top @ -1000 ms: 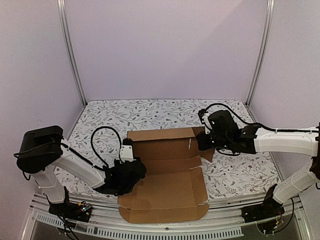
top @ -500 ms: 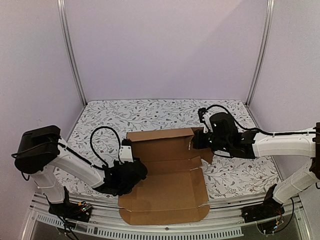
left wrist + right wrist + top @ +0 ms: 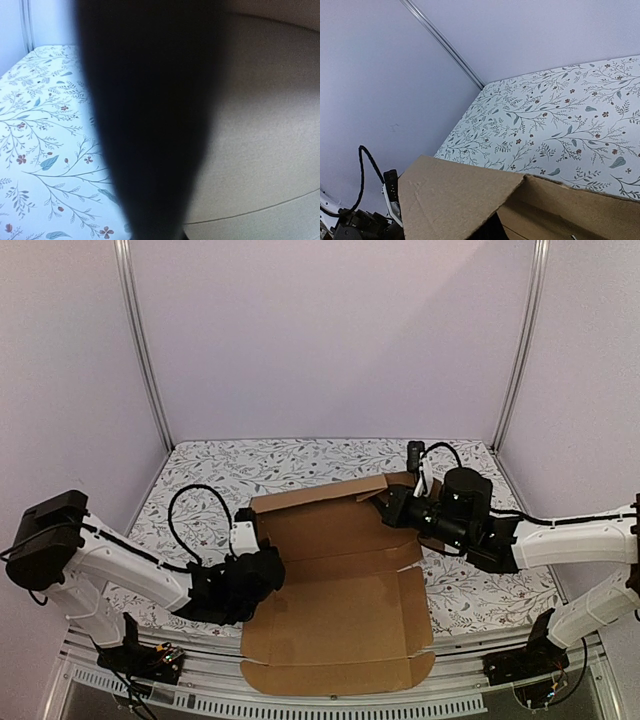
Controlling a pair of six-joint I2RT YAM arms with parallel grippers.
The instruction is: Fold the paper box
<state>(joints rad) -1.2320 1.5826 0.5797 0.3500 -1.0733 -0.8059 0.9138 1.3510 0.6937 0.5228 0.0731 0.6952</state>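
The paper box [image 3: 335, 590] is a plain brown cardboard blank lying open on the floral table, its near edge over the front rail. Its rear panel [image 3: 320, 515] is tilted up off the table. My right gripper [image 3: 392, 505] is at the rear right corner of that panel and holds it raised. In the right wrist view the cardboard [image 3: 455, 200] covers the jaws, with only a dark sliver of a finger [image 3: 487, 231] showing. My left gripper [image 3: 262, 575] is at the box's left edge. In the left wrist view a dark blurred finger [image 3: 150, 125] fills the middle, with cardboard [image 3: 265, 125] to its right.
The floral table [image 3: 220, 470] runs back to lilac walls with metal posts [image 3: 145, 350] at the rear corners. A metal rail [image 3: 330, 702] lines the front edge. My left arm's cable and body show at the lower left of the right wrist view [image 3: 365, 220].
The right gripper has moved up and back with the rear panel, which now stands steeper. The box has slid slightly right. The left arm has moved only a little.
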